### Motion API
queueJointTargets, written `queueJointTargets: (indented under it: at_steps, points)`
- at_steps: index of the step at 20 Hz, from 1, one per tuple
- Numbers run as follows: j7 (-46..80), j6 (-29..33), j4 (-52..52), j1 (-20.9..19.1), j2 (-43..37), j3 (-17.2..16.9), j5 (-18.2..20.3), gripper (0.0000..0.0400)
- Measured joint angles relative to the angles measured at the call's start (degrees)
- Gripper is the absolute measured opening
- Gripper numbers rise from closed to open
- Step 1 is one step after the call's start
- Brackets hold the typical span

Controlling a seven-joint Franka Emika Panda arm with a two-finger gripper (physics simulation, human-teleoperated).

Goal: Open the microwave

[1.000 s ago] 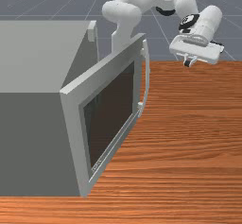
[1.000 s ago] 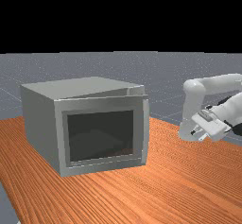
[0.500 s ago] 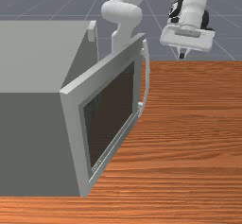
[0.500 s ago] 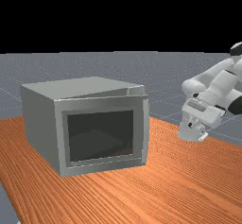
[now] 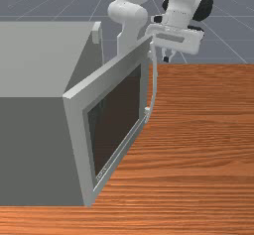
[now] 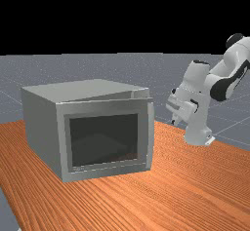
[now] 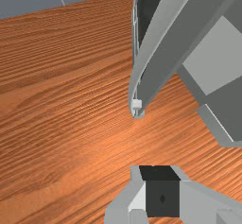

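The microwave (image 5: pixel 39 60) stands at the front view's left, and in the far view the microwave (image 6: pixel 41 127) is left of the arm. Its door (image 5: pixel 74 115) is swung partly out, with a curved handle (image 5: pixel 155 80) along the free edge. My gripper (image 5: pixel 169 58) is just behind and beside the handle's upper end in the front view, its two fingers apart. My gripper (image 6: pixel 176 121) hangs right of the microwave in the far view. In the wrist view the gripper (image 7: pixel 160 180) points down beside the door's handle edge (image 7: pixel 137 104), with nothing visibly held.
The wooden table (image 5: pixel 208 145) spreads out in front of the door and toward the front view's right. The microwave's body (image 7: pixel 212 57) lies beyond the door in the wrist view. My arm's base (image 6: pixel 197 135) is behind the gripper.
My hand has moved toward the front view's left, closer to the handle, and has turned. In the far view it has risen and come left. Microwave and door have stayed still.
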Motion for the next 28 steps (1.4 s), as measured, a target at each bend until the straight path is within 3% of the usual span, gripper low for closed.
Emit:
queueJointTargets:
  at_steps: [1, 2, 5, 9, 11, 13, 19, 21, 22, 23, 24, 25, 27, 28]
  points:
    - [-0.4, -2.6, 1.1, -0.5, -0.9, -1.2, -0.7, 0.0]
    - [-8.7, -1.3, -3.9, 5.6, -0.2, -7.3, 0.0, 0.0]
    - [-13.6, -4.9, -7.7, 10.3, -1.2, -11.7, -0.3, 0.0]
    - [-21.0, -7.0, -5.3, 4.1, -11.1, -13.2, -3.8, 0.0]
    - [-22.7, -7.1, -2.2, -2.3, -18.9, -10.8, -8.8, 0.0]
    - [-23.9, -9.6, 0.5, -6.0, -24.0, -9.7, -12.2, 0.0]
    - [-27.4, -22.1, 9.2, -8.6, -34.2, -10.7, -18.4, 0.0]
    - [-26.5, -21.4, 8.7, -10.5, -32.9, -9.9, -18.1, 0.0]
    - [-29.9, -17.0, 6.6, -8.7, -29.5, -11.4, -13.1, 0.0]
    - [-32.0, -11.7, 6.3, -7.7, -32.2, -10.6, -9.7, 0.0]
    - [-26.6, -9.3, 10.1, -7.6, -37.7, -7.8, -15.8, 0.0]
    - [-21.1, -10.9, 13.4, -5.9, -43.6, -8.1, -21.6, 0.0]
    - [-16.0, -15.2, 18.7, -2.9, -50.4, -9.6, -28.3, 0.0]
    - [-10.2, -17.5, 23.9, 0.8, -57.9, -10.7, -36.2, 0.0]
